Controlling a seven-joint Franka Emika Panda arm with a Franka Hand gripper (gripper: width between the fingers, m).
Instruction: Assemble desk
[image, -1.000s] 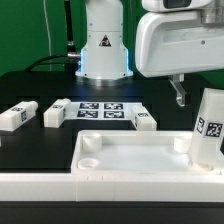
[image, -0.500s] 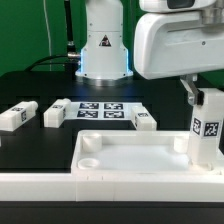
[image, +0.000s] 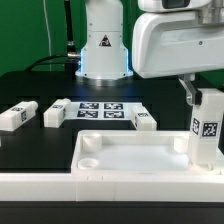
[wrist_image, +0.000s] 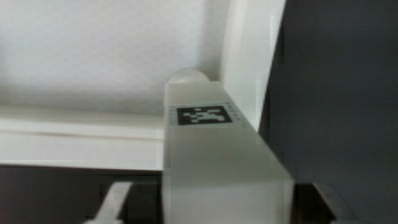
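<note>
The white desk top lies as a rimmed tray at the front, with a round socket showing at its left end. My gripper is shut on a white leg, which stands upright with its tag facing the camera. The leg's lower end is at the tray's right end; its seat there is hidden. In the wrist view the leg runs between my fingers over the tray's rim. Three more legs lie on the black table: two at the left and one behind the tray.
The marker board lies flat behind the tray, before the robot's base. The long white rail wall runs along the front of the tray. A green backdrop stands behind.
The held leg has gone from tilted to upright, with my gripper closing on it. Little differs over the last half second.
</note>
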